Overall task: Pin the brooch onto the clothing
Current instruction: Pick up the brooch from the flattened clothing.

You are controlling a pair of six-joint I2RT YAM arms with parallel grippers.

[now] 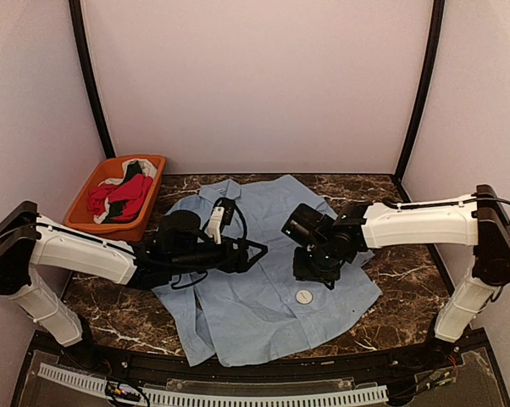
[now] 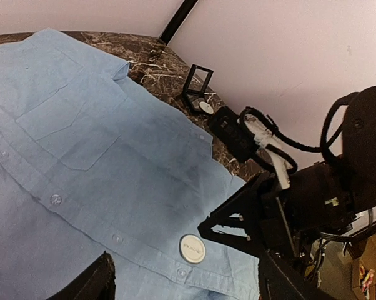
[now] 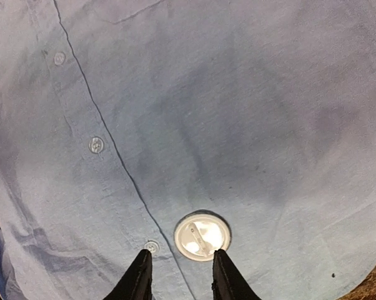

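Observation:
The clothing, a light blue button-up shirt, lies spread flat on the marble table. The brooch, a round white disc, rests on the shirt beside the button strip. In the right wrist view the brooch lies just ahead of my right gripper, whose fingers stand apart with nothing between them. My right gripper hovers just above and behind the brooch. My left gripper points right over the middle of the shirt. In its own view the left gripper is wide open and empty, with the brooch in front of it.
An orange basket with red, black and white garments stands at the back left. A small open black box with a white disc in it sits on the marble past the shirt's edge, near the wall. The enclosure's walls close in the table.

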